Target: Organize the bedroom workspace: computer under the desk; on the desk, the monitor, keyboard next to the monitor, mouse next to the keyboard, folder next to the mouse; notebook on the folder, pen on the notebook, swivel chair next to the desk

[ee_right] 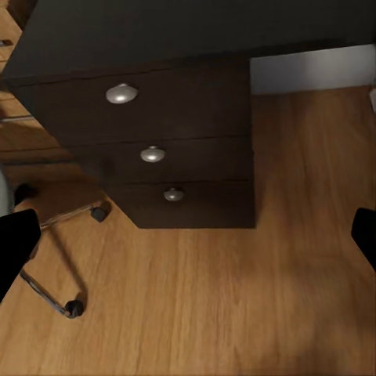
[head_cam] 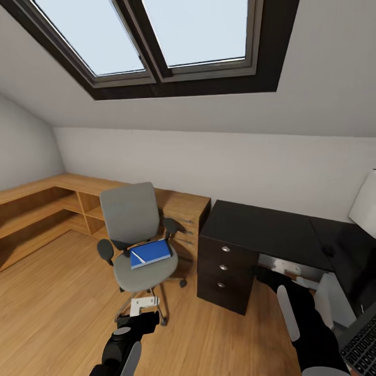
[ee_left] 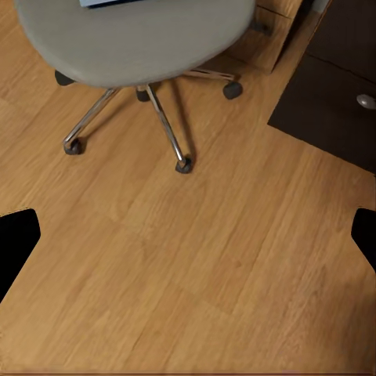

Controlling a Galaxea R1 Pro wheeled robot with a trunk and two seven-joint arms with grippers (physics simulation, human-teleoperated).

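Note:
The grey swivel chair (head_cam: 133, 230) stands on the wood floor left of the black desk (head_cam: 261, 227), with the blue folder (head_cam: 150, 253) flat on its seat. A thin whitish line crosses the folder's near corner. The monitor's white back (head_cam: 365, 209) shows at the right edge, and a light grey computer (head_cam: 330, 300) sits under the desk. The keyboard (head_cam: 360, 344) shows in the bottom right corner. My left gripper (head_cam: 142, 305) hangs open in front of the chair base (ee_left: 149, 117). My right gripper (ee_right: 188, 235) is open, facing the desk drawers (ee_right: 153, 155). The mouse is on the black desk; the notebook is out of view.
A light wooden shelf and drawer unit (head_cam: 57, 201) runs along the left wall behind the chair. A sloped ceiling with a skylight (head_cam: 156, 36) hangs above. Open wood floor (head_cam: 52, 313) lies left of and in front of the chair.

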